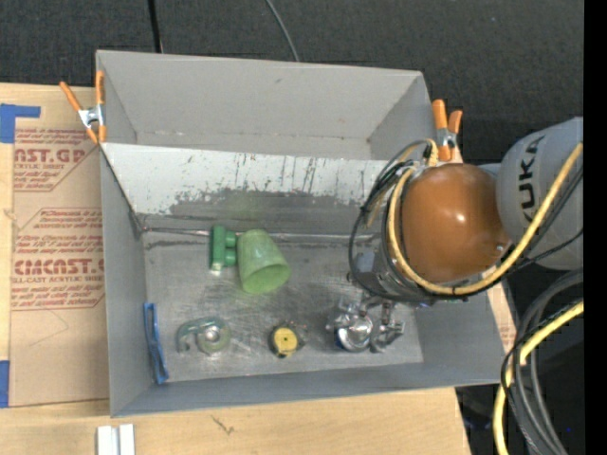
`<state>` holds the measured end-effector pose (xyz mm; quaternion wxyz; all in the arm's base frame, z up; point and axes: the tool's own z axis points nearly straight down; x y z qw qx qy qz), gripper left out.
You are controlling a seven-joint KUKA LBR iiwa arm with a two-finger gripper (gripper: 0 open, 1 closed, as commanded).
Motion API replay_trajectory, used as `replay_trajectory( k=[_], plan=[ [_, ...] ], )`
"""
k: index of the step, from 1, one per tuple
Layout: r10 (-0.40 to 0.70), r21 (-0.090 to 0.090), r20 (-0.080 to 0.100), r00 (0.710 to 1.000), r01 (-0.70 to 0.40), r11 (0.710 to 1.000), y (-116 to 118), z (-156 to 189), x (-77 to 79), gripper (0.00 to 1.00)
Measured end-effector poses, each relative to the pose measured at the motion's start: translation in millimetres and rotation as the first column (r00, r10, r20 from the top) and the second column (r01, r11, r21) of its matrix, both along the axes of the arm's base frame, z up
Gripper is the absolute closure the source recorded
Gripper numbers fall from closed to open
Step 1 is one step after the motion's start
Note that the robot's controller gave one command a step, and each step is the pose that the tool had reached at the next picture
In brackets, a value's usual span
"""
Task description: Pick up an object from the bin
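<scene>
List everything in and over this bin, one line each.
cup: one, pale green, on its side, mid-floor.
small block: one, dark green, against the cup's left.
strip: one, blue, along the left wall, front.
round piece: one, greyish-green, front left.
small disc: one, yellow with a dark middle, front centre.
shiny piece: one, silvery, front right, by the claw.
bin: one, grey.
arm: one, grey, with an orange cover, from the right.
claw: one, low over the front right floor.
</scene>
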<state>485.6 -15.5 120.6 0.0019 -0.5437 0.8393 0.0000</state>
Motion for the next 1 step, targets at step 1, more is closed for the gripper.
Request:
replay_trajectory(
  k=[1],
  plan=[
    [-0.001, 0.0, 0.0, 1.0, 0.001, 1.0, 1.6, 27.4, 0.5, 1.0]
  ],
)
